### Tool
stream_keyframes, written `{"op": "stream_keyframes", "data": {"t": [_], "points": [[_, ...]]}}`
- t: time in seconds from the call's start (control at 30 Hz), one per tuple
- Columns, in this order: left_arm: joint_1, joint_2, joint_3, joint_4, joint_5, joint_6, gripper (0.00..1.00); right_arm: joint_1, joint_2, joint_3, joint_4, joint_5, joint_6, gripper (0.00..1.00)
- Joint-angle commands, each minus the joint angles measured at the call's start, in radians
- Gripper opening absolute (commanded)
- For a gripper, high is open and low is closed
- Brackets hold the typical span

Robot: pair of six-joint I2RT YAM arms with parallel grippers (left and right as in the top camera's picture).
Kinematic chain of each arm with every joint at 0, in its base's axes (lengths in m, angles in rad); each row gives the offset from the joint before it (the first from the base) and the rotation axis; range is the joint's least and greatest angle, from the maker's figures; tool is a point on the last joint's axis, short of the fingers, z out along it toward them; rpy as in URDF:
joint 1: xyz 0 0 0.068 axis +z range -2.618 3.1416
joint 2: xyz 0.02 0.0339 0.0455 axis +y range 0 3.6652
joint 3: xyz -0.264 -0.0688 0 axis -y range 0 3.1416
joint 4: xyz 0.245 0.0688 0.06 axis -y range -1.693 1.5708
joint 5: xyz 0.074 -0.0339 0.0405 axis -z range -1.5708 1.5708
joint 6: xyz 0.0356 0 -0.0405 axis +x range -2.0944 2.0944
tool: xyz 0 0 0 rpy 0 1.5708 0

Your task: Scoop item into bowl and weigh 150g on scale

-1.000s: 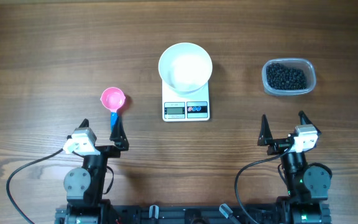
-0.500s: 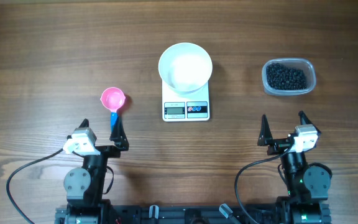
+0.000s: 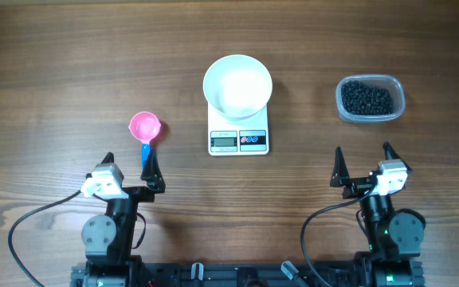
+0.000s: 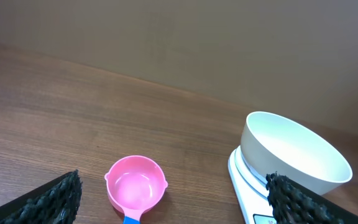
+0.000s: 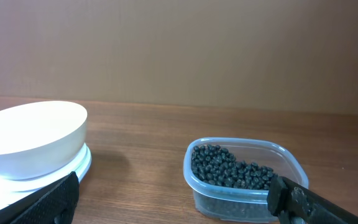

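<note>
The white bowl sits empty on the white scale at the table's centre. The item, small black beads, fills a clear plastic tub at the right. A pink scoop with a blue handle lies left of the scale. My left gripper is open, raised well above the table. My right gripper is open, well short of the tub, holding nothing.
Both arm bases stand at the near table edge with cables trailing. The wooden tabletop stretches wide around the objects. A plain brown wall rises behind the table in both wrist views.
</note>
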Motion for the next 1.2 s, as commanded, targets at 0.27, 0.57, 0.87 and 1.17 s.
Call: {"op": "stream_keyframes", "data": {"t": [0.27,0.57,0.87,1.17], "points": [[-0.002,-0.007,-0.009,0.003,0.011,0.019,1.00,0.005,-0.013,-0.002,0.002,0.014,0.019,1.00],[-0.002,-0.007,-0.009,0.108,0.182,0.015,1.00,0.005,-0.013,-0.002,0.002,0.014,0.019,1.00],[-0.002,-0.007,0.081,0.244,0.270,-0.173,1.00,0.005,-0.013,-0.002,0.002,0.014,0.019,1.00],[-0.002,0.039,0.361,-0.200,0.097,-0.129,1.00,0.005,-0.013,-0.002,0.002,0.014,0.020,1.00]]}}
